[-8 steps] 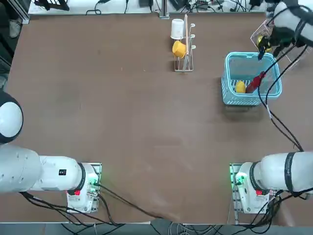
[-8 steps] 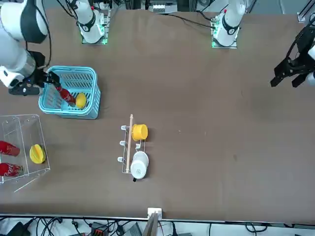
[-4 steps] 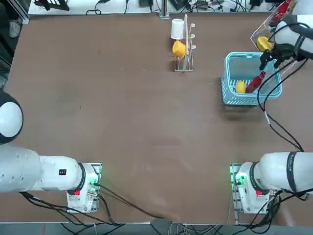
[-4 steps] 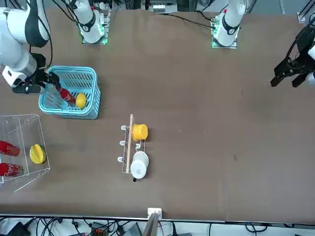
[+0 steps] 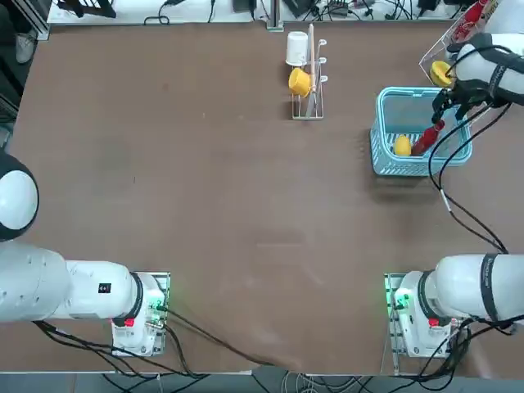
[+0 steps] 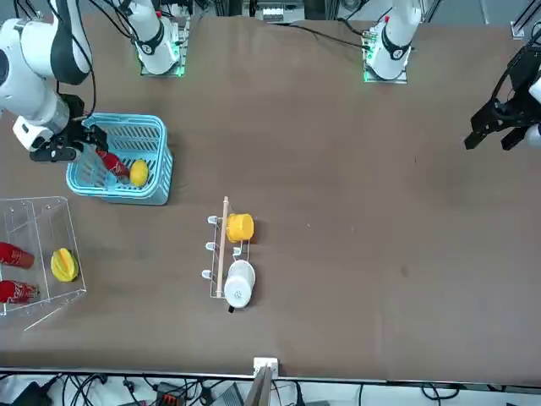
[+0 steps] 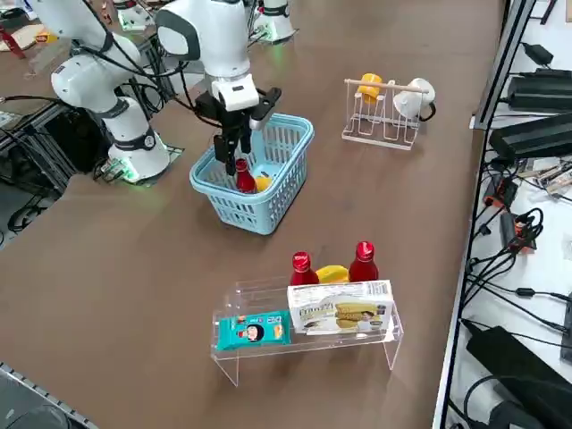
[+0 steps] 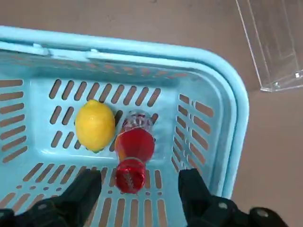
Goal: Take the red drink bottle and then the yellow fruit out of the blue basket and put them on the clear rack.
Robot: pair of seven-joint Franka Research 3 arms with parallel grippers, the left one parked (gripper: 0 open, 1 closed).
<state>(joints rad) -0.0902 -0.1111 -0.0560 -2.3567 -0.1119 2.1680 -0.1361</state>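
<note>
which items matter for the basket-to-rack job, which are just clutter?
Job:
red drink bottle
yellow fruit
blue basket
clear rack
right pincer, open above the bottle

Lying about:
wire cup stand with its two cups
two red bottles and ringed fruit already on the rack

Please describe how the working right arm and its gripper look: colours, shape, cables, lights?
The right arm has rounded glossy white shells with dark bands at the joints. Its right gripper is black, under a white hand block, with stubby black jaws. A black cable hangs along it. Its base glows green and red.
</note>
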